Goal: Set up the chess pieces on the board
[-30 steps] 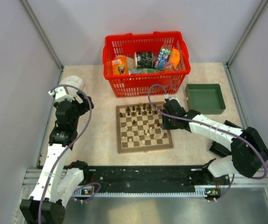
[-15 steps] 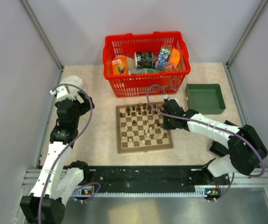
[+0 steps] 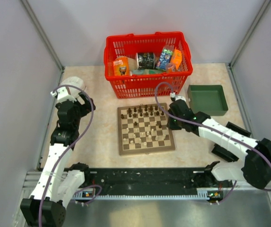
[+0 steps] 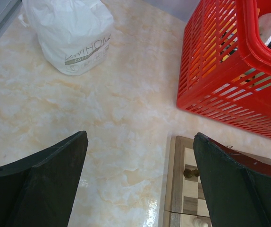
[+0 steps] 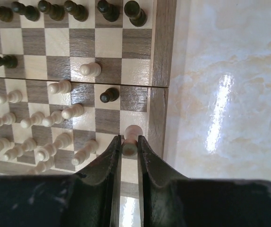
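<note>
The board lies mid-table, with dark chess pieces along its far rows and pale ones scattered nearer. My right gripper hangs over the board's right edge. In the right wrist view it is shut on a pale piece, which lies tilted between the fingers above a square next to the border. Dark pieces and pale pieces stand beyond. My left gripper is open over bare table left of the board, holding nothing.
A red basket of packaged goods stands just behind the board. A green tray sits at the right. A white plastic bag lies at the far left by the left arm. Walls close in on both sides.
The right gripper's fingers have closed on the pale piece at the board's right edge, and the right arm has shifted a little to the right. The left arm has not moved.
</note>
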You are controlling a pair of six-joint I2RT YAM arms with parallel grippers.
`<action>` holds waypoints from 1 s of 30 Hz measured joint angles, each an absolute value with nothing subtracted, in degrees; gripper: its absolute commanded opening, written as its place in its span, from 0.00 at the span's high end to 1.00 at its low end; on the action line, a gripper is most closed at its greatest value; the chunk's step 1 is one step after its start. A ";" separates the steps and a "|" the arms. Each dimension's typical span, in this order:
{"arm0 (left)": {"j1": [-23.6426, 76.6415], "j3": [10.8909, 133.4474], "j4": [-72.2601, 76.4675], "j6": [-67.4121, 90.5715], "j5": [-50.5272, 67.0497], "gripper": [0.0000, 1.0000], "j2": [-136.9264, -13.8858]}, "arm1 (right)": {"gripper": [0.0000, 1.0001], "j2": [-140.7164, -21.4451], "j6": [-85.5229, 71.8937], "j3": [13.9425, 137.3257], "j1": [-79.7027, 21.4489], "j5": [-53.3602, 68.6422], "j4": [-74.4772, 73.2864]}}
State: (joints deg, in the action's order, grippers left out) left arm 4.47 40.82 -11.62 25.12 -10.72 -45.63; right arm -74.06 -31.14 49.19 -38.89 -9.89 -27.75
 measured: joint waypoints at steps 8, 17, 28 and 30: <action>4.47 40.82 -11.62 25.15 -9.98 0.01 -45.65 | 0.97 -66.94 -32.77 47.29 -39.03 -8.64 -30.81; 4.47 41.01 -11.62 25.17 -9.85 0.01 -45.65 | 0.99 -63.11 -35.64 43.13 -43.46 -8.49 -35.33; 4.47 41.04 -11.60 25.19 -9.80 0.01 -45.65 | 0.99 -63.79 -38.00 40.84 -48.12 -10.52 -34.50; 4.47 41.04 -11.60 25.19 -9.72 0.01 -45.65 | 0.99 -64.71 -38.28 40.77 -48.62 -10.98 -33.34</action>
State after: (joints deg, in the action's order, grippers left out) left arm 4.47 41.04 -11.60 25.19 -9.72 -45.65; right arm -64.71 -38.28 40.77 -48.62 -10.98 -33.34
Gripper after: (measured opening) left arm 0.987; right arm 0.142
